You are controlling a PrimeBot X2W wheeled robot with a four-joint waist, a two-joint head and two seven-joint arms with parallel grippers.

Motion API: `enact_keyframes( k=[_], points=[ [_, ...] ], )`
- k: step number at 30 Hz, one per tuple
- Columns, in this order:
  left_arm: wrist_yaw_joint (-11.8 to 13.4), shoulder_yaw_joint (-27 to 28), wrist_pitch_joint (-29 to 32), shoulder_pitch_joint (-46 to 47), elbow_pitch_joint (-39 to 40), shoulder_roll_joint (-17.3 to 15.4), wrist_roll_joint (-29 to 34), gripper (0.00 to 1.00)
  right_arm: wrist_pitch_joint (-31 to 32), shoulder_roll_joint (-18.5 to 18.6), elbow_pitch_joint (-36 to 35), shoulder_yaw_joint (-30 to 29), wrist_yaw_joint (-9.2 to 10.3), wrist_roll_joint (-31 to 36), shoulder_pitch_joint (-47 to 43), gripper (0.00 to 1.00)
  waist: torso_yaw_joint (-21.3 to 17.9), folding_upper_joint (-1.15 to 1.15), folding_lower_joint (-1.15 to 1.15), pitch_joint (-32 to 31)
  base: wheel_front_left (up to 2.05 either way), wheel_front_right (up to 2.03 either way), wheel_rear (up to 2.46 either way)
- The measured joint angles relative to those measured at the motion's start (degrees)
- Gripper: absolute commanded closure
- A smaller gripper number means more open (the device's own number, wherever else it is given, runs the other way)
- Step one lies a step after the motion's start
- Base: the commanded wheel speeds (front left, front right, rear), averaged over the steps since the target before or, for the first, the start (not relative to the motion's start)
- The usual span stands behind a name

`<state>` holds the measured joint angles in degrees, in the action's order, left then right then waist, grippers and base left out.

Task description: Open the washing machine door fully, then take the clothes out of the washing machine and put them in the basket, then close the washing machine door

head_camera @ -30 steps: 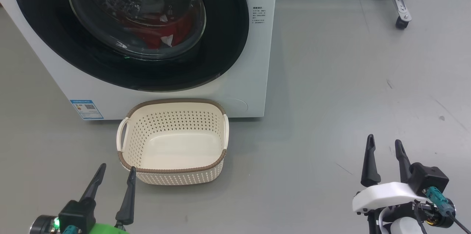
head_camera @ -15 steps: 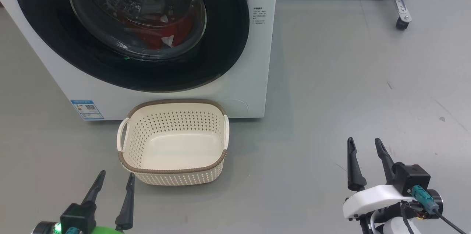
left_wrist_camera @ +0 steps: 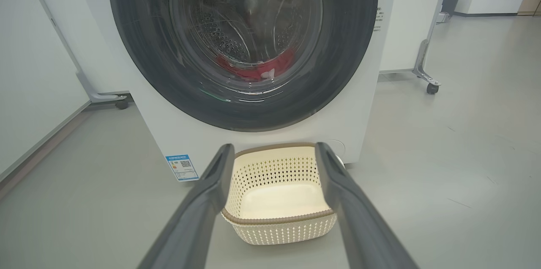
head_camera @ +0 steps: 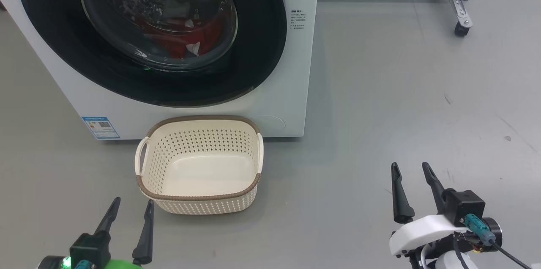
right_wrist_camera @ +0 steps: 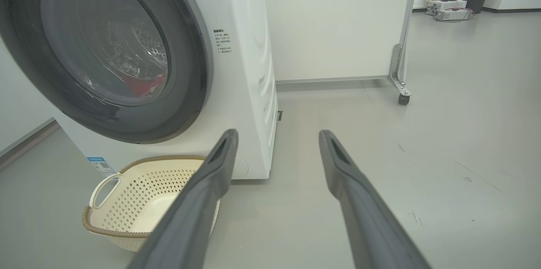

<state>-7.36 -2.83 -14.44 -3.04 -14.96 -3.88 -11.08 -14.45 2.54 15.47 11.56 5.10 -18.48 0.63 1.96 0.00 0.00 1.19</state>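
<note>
The left claw and right claw stand apart, empty, over open grey floor. One basket sits just ahead of the left claw, close by one washing machine. Its door is shut over the red clothes.

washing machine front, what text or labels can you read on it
Printed block on the washing machine front, right of the washing machine door: too small to read.
Blue label, lower left, with QR code: too small to read.
Nothing else legible.
</note>
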Motion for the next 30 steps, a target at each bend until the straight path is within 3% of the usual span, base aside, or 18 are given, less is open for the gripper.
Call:
enact_keyframes(
  k=[30],
  points=[
    [0.0,0.7,0.0,0.7,-1.4,0.8,0.3,0.0,0.0,0.0,1.4,-0.1,-0.94,1.3,0.8,0.0,0.0,0.0,0.0,-0.3,0.0,0.0,0.0]
  ],
)
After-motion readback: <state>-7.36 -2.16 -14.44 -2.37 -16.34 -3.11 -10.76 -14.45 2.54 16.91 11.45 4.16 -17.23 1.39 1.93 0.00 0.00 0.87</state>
